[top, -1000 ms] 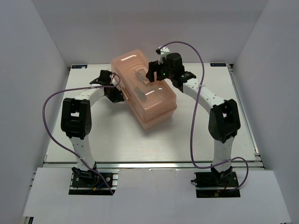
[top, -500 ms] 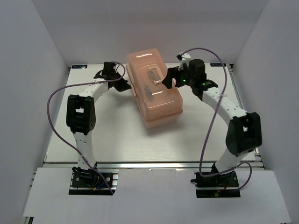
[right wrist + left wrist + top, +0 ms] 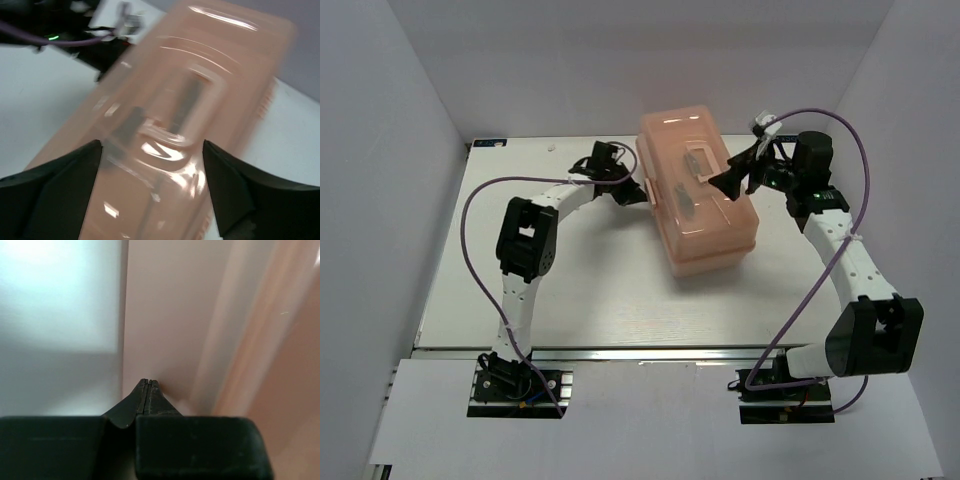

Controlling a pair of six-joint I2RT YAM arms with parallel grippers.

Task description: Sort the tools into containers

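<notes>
Translucent orange toolbox (image 3: 703,198) has slid rightward — left gripper (image 3: 147,385) clenched empty against its side, right gripper (image 3: 150,150) spread wide just above the lid — repositioning, seemingly, for sorting.

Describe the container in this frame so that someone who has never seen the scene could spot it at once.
Start at the white table and look toward its far right part, between the two arms. There sits the toolbox, a translucent salmon-pink plastic case with a closed lid and a recessed carry handle on top. It is the only coloured thing on the table.
</notes>
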